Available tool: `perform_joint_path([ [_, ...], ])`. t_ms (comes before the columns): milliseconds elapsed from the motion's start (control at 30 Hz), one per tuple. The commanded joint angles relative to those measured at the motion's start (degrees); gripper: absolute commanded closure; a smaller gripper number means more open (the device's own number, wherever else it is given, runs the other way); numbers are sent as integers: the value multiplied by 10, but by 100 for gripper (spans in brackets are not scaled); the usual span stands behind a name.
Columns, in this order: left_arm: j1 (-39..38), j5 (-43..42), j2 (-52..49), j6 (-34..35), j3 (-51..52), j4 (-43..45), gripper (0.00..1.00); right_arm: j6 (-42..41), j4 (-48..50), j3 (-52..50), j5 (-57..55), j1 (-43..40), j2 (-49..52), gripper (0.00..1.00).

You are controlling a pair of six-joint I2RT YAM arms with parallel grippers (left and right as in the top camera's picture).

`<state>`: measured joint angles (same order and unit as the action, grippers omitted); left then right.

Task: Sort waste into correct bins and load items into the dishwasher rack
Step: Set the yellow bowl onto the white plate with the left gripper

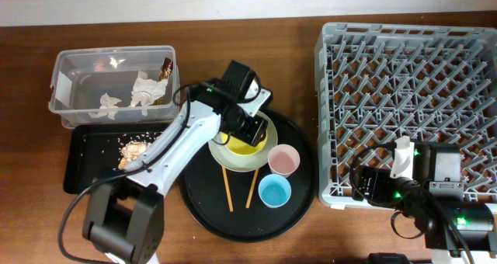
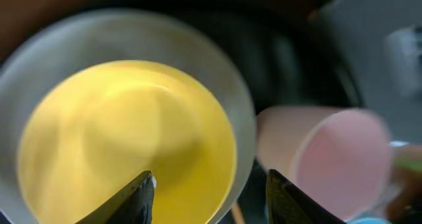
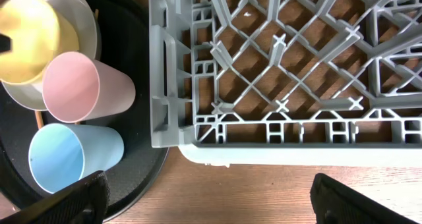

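You're holding left gripper at overhead centre, jaws spread, straddling rim of yellow bowl on plate, likely lining up a pinch. Right gripper hovering released, empty, beside rack.

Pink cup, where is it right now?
In the overhead view, the pink cup sits on the round black tray, between the plate and the dishwasher rack, beside the light blue cup.

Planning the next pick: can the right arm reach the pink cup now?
Probably yes. The pink cup stands uncovered beside the rack; the left gripper sits over the yellow bowl next to it, which could crowd.
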<state>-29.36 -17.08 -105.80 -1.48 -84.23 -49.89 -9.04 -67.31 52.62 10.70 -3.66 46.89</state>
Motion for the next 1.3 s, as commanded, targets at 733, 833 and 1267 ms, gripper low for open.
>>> perform_joint_path([
  [733,-105,53,-47,23,-81,-71,55,-3,0,9,7,3,-2,1],
  [833,-105,54,-46,23,-118,-100,47,-3,0,9,7,3,-2,1],
  [1267,-106,56,-49,23,-38,-93,40,-3,-1,9,7,3,-2,2],
])
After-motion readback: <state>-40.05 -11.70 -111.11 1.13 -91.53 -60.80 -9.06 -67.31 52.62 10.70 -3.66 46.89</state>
